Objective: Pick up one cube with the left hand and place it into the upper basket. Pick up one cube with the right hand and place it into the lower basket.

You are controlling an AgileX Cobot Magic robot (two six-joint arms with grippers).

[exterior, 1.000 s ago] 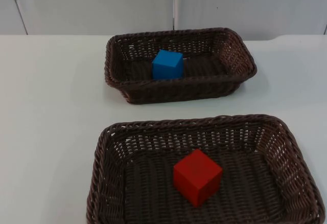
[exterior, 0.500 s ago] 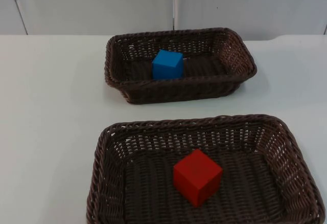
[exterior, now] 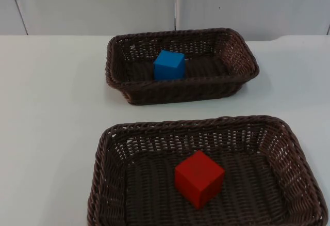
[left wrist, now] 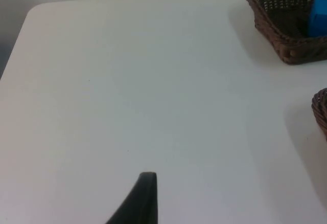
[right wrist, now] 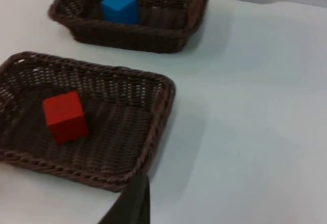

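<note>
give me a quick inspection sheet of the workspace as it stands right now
surface: white table top, bare around the baskets
job's things: blue cube lies inside the upper basket; red cube lies inside the lower basket; both baskets upright, apart from each other
clutter: nothing seen
grippers: left gripper, one black fingertip above bare table to the side of the baskets; right gripper, one black fingertip beside the lower basket's rim; both hold nothing, both arms wait
cables: nothing seen
surroundings: grey partition wall behind the table
</note>
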